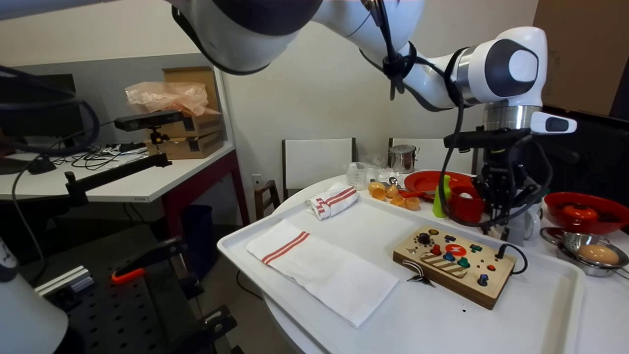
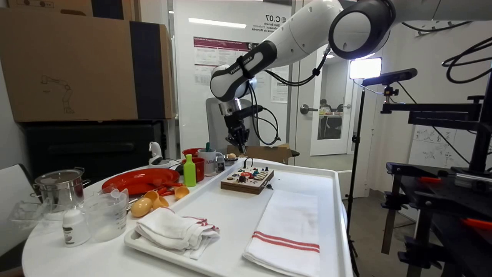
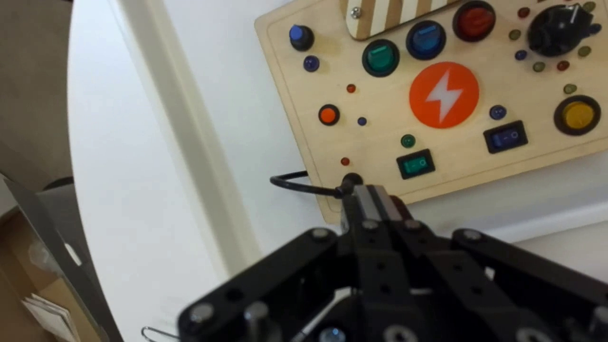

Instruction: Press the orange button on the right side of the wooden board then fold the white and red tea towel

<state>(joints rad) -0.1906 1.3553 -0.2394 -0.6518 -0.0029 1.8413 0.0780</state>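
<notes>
Centring my clenched, empty claw (image 3: 375, 197) above the orange button (image 3: 328, 115) of the board (image 3: 456, 142), then pushing straight down, should press it well; the flat towel (image 1: 324, 270) lies on the tray (image 1: 442, 319).

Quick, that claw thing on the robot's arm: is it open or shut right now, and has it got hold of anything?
Gripper: closed, fingertips together, with nothing visible between them.

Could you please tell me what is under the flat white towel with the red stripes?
The flat towel lies on the white tray, whose surface shows beside it. What the towel covers cannot be seen, so something thin there cannot be ruled out.
</notes>
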